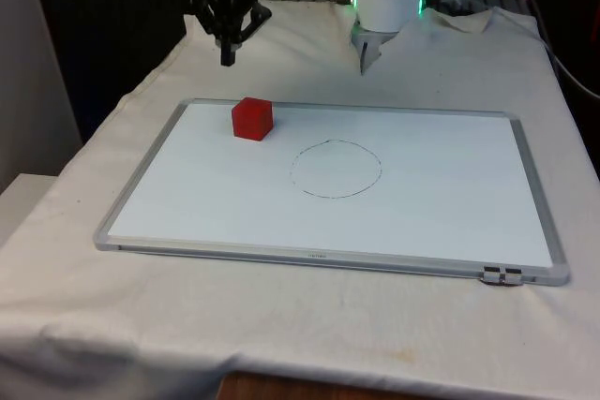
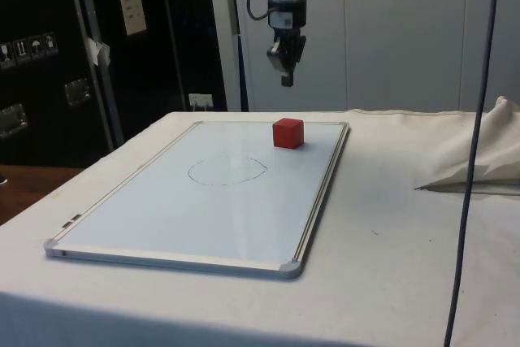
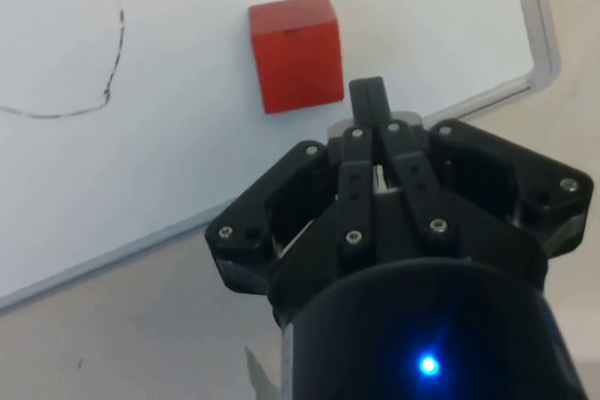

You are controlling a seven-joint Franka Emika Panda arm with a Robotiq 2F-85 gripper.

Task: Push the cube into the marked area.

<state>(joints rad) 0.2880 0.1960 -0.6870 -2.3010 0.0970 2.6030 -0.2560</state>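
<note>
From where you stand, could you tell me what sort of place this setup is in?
Most likely a robotics lab or test bench. A whiteboard with a hand-drawn circle lies flat on a cloth-covered table, a red cube sits on it, and the closed end effector hangs above.

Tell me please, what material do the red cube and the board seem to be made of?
Red cube: probably painted wood or plastic; matte faces, crisp edges. Board: looks like a glossy whiteboard with a grey metal-like frame; a reflection shows in the side view.
</note>
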